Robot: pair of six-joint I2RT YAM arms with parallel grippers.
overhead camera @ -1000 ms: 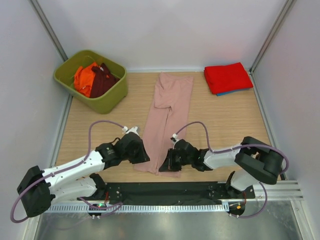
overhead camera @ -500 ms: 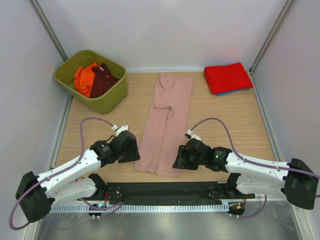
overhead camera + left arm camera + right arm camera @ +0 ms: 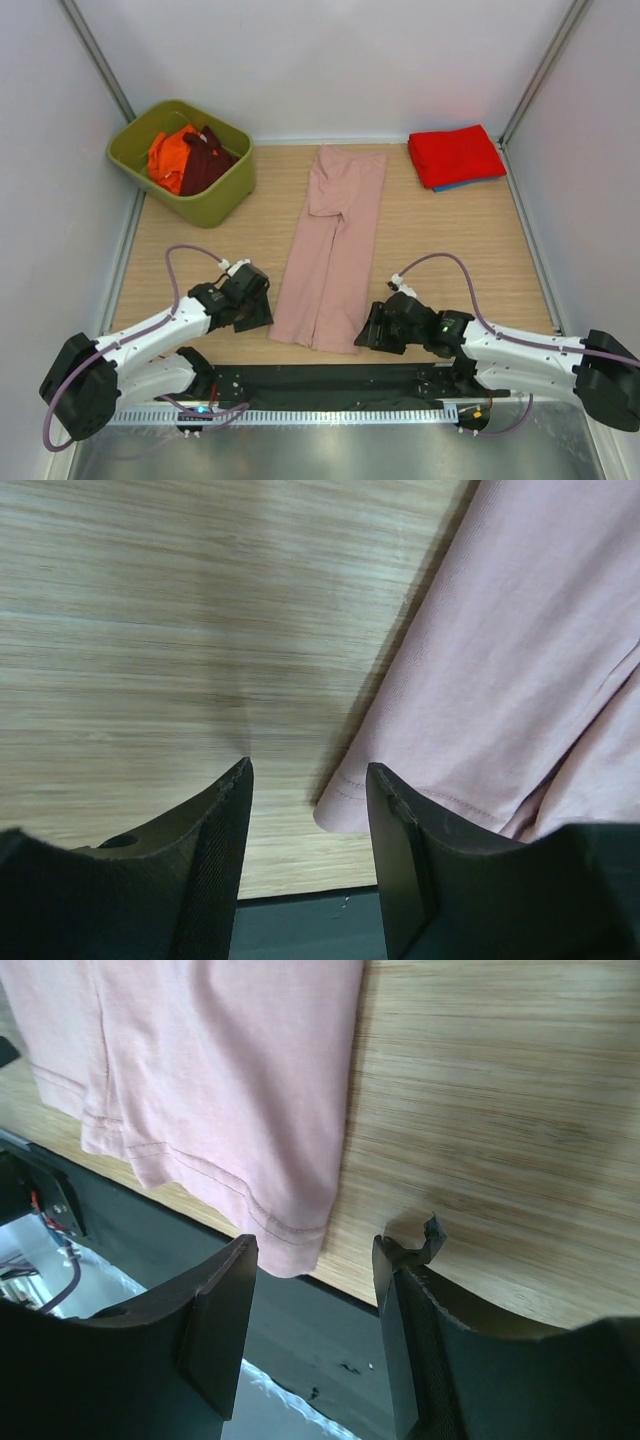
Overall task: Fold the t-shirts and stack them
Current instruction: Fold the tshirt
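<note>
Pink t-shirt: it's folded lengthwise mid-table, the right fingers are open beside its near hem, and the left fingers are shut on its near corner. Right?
Not quite. The left fingers are open too, gripping nothing: the left wrist view shows the pink t-shirt with its hem corner lying loose on the table. The rest stands: folded lengthwise, right fingers open beside the near hem.

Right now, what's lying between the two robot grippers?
The near end of the pink t-shirt lies flat between the open left gripper and the open right gripper. The top view shows it best.
</note>
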